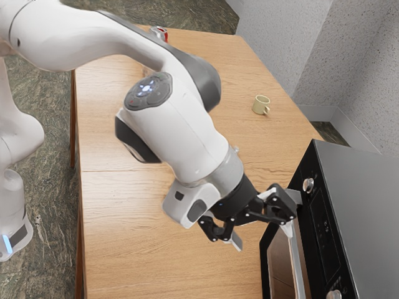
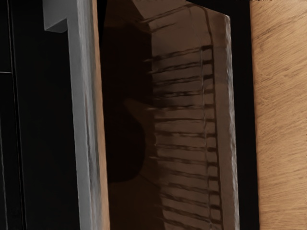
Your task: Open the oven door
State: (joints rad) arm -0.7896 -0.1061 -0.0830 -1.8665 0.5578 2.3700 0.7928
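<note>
Grey handle (image 1: 297,268) of the oven door (image 1: 280,268), by the edge of the table (image 1: 137,230) at the exterior view's right: centre squarely between the parted fingers of the gripper (image 1: 262,237), close firmly, then draw back gently in an arc.

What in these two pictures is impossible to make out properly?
- Oven, exterior view: cut off by the right and bottom edges.
- Can, exterior view: partly hidden behind the arm.
- Panel markings, exterior view: too small to read.
- Oven's interior, wrist view: dark door glass obscures much beyond the rack.
- Handle's lower end, wrist view: cut off by the bottom edge.
</note>
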